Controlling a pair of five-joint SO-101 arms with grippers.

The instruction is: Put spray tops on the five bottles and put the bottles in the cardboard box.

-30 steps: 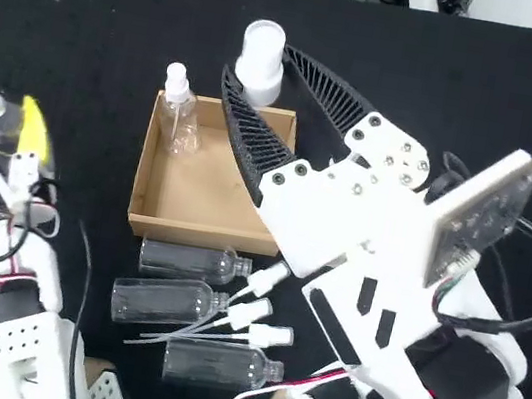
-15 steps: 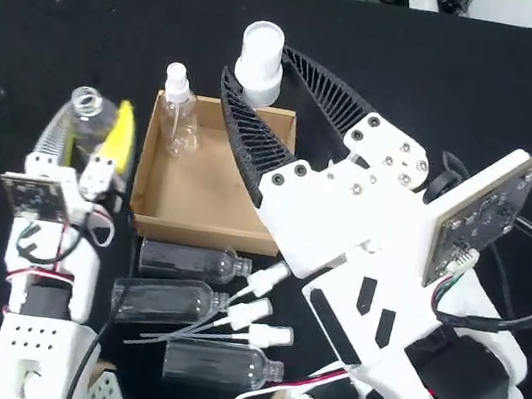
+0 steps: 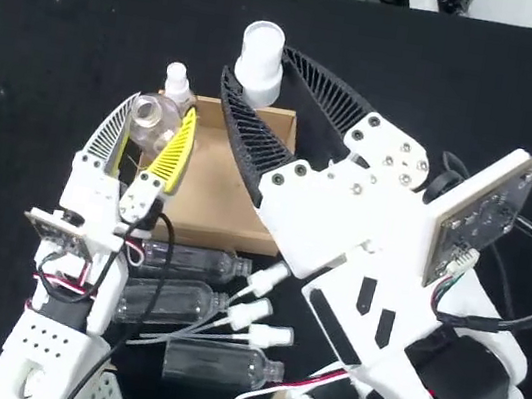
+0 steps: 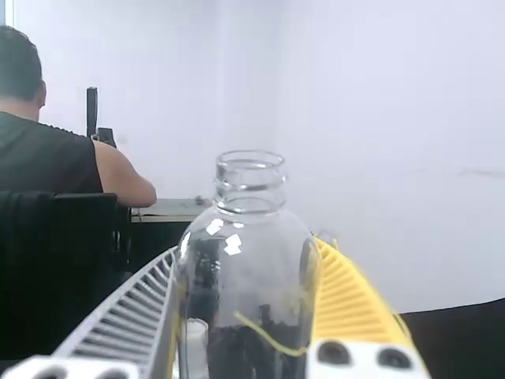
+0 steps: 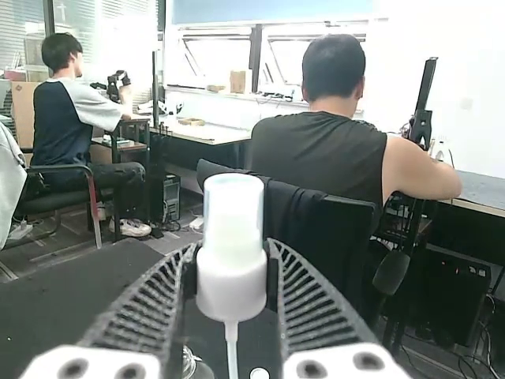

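My left gripper [image 3: 153,131], with one yellow and one white finger, is shut on an uncapped clear bottle [image 3: 150,118] and holds it upright over the left edge of the cardboard box [image 3: 205,212]. That bottle [image 4: 241,276] fills the left wrist view, open neck upward. My right gripper [image 3: 264,83], black-fingered, is shut on a white spray top [image 3: 261,60] above the box's far edge; the spray top [image 5: 230,260] has its dip tube hanging down. A capped bottle [image 3: 176,84] stands in the box's far left corner, mostly hidden behind the held bottle.
Three uncapped bottles [image 3: 187,260] [image 3: 169,300] [image 3: 220,364] lie side by side in front of the box. Three loose spray tops [image 3: 254,309] lie by their necks. Black table stretches to the far left and right.
My left arm has swung right and away from me, carrying the bottle from the left table edge to the box's left side. The right arm with the spray top has stayed still.
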